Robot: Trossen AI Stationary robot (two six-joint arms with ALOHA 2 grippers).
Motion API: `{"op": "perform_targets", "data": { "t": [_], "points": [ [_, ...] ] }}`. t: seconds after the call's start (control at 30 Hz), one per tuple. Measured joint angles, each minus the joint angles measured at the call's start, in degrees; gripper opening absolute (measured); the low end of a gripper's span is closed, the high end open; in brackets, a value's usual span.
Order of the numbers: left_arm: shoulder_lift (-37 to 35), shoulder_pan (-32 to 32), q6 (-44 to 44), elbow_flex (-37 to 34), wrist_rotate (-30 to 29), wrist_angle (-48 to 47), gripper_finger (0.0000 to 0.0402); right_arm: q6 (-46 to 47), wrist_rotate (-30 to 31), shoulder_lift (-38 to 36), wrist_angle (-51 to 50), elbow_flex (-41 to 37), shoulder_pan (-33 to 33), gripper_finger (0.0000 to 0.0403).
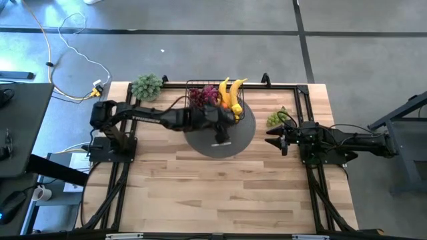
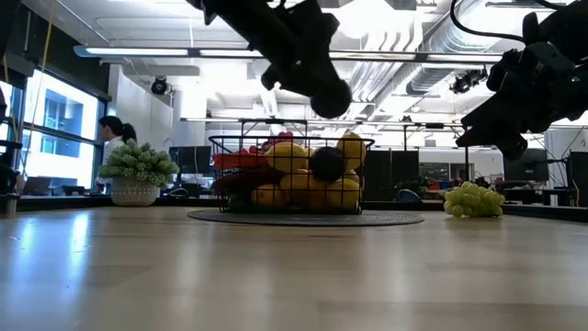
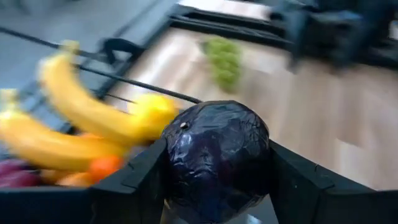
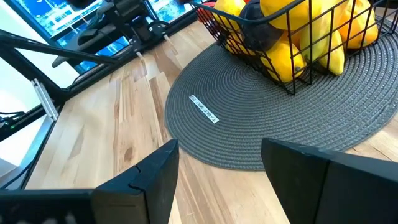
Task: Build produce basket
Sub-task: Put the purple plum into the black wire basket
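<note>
The black wire basket (image 1: 215, 99) stands on a round grey mat (image 1: 220, 143) at the table's far middle. It holds yellow bananas (image 1: 230, 90), red grapes (image 1: 203, 95), lemons (image 2: 342, 191) and a dark fruit (image 4: 258, 31). My left gripper (image 1: 235, 115) hangs over the basket's right end, shut on a dark purple plum (image 3: 214, 158). A bunch of green grapes (image 1: 277, 119) lies on the table to the right of the mat. My right gripper (image 4: 217, 155) waits open beside the mat's right edge, with nothing between its fingers. My left gripper pinches the plum's two opposite sides (image 3: 177, 168) between its two fingers. The fingers (image 3: 134, 180) come slanting down from the table's left. The plum (image 2: 331, 97) is lifted clear, above the basket's rim.
A pale-green leafy bunch (image 1: 147, 87) stands at the far left corner. Bare wood lies across the table's whole near half. A person (image 2: 115, 133) shows in the room behind the table.
</note>
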Motion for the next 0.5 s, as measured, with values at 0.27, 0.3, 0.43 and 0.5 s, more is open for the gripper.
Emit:
{"op": "perform_targets", "data": {
  "t": [0.27, 0.3, 0.43, 0.5],
  "points": [
    [-0.04, 4.82, -2.44, 0.02, -7.21, -0.5, 0.0207, -0.06, 0.0, 0.0, -0.04, 0.0, 0.0, 0.0208],
    [-0.04, 5.27, -2.06, 0.02, -7.91, -0.96, 0.0208, -0.06, 0.0, 0.0, -0.04, 0.0, 0.0, 0.0208],
    [-0.02, 7.22, -1.55, 0.02, -8.92, -2.03, 0.021, 0.97, 0.0, 0.0, -0.04, 0.0, 0.0, 0.0208],
    [0.11, 8.2, -1.45, 0.02, -7.5, -2.23, 0.021, 5.72, 0.0, 0.0, 0.04, 0.0, 0.0, 0.0208]
  ]
}}
